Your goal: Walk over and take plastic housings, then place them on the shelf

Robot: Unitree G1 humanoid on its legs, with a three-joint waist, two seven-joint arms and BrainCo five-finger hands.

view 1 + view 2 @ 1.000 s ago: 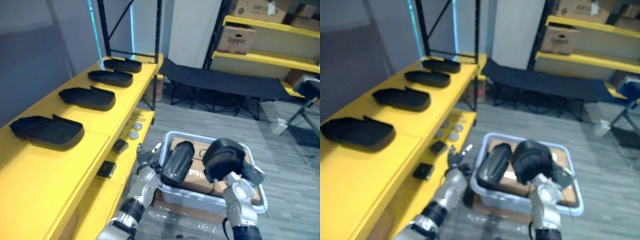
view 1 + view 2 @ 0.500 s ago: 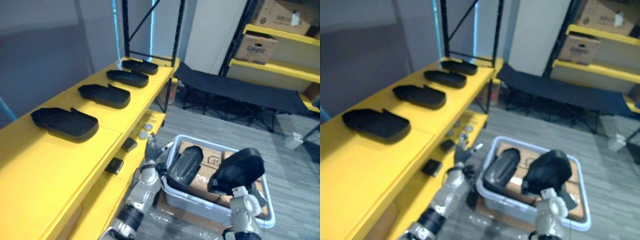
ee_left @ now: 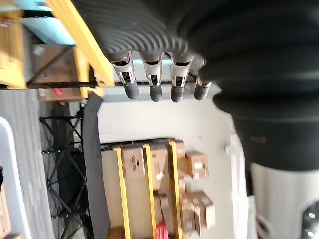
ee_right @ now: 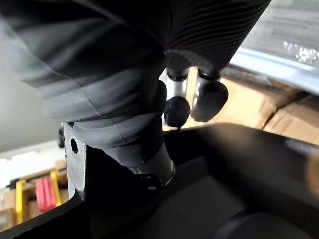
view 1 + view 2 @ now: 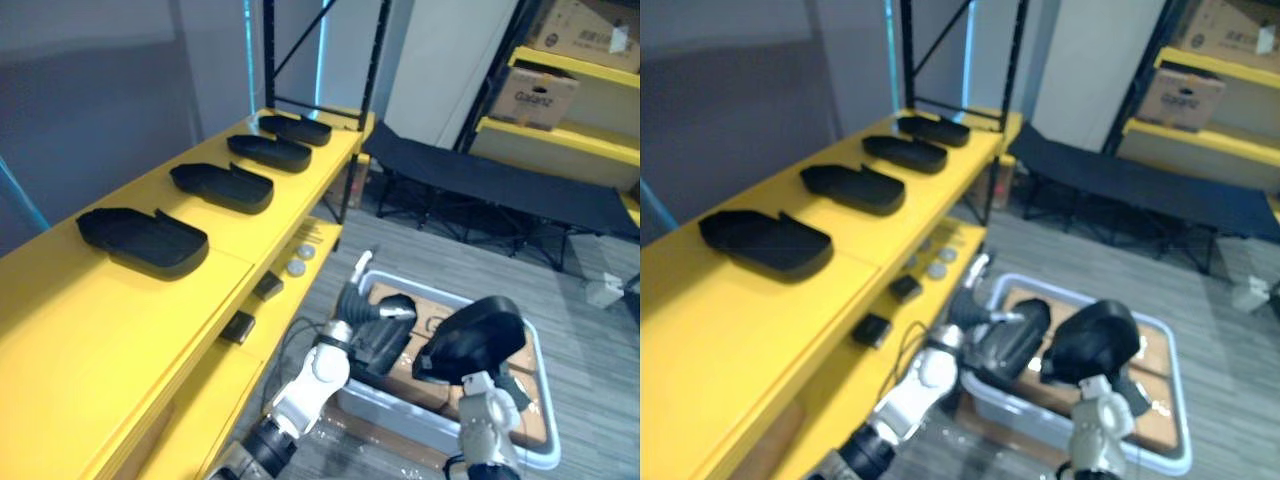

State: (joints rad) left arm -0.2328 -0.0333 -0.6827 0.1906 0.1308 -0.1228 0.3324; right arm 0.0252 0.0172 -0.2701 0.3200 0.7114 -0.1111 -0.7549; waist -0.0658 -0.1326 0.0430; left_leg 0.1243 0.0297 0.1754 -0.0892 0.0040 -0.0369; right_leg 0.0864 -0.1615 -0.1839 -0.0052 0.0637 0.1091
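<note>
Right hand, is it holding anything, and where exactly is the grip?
Yes. The right hand holds a black housing by its edge, with its fingers curled over the rim.

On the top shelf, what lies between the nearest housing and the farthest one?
Two more housings, spaced in a row on the shelf between the nearest housing and the farthest housing; the left eye view shows it.

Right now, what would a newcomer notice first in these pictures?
First, the four black housings in a row on the yellow shelf at the left. Then, above the pale bin on the floor, the right hand grips a fifth housing, while the open left hand is beside a sixth housing.
</note>
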